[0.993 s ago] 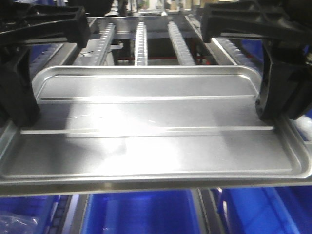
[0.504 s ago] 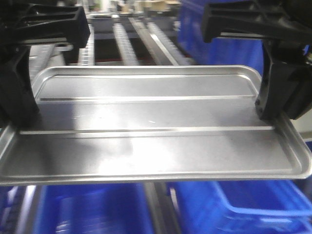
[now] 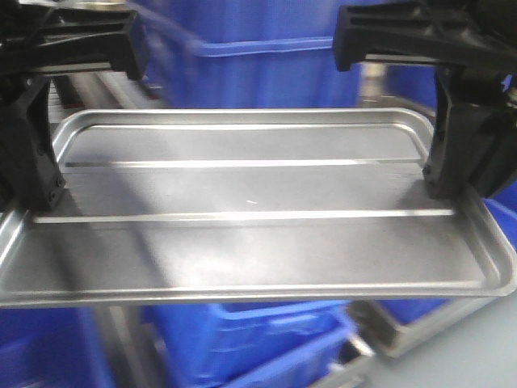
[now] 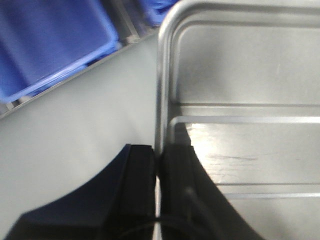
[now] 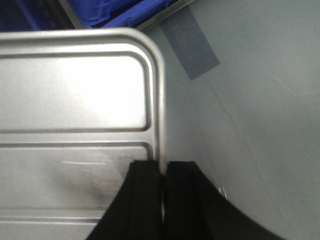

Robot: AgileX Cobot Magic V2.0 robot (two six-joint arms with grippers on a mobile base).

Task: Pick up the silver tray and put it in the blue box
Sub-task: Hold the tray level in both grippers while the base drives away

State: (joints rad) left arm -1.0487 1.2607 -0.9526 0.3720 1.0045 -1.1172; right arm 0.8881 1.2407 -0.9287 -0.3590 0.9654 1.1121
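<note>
Turns since the earlier front view; now faces blue crates (image 3: 266, 73) behind and below. Front view: holds the silver tray (image 3: 250, 242) level and aloft, left gripper (image 3: 36, 190) and right gripper (image 3: 444, 182) at its short ends. Left wrist: clamps the rim tight, above a grey surface (image 4: 75, 125). Right wrist: clamps the opposite rim likewise. Completes grasp and lift, by appearance; leaves lowering into the blue box, not yet distinguishable among the crates.

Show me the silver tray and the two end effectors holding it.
silver tray (image 3: 258, 190): front view, flat panel between its two ribs.
left end effector (image 4: 158, 156): left wrist view, gap between fingertips pinching the tray's rim.
right end effector (image 5: 163, 171): right wrist view, gap between fingertips pinching the rim.
</note>
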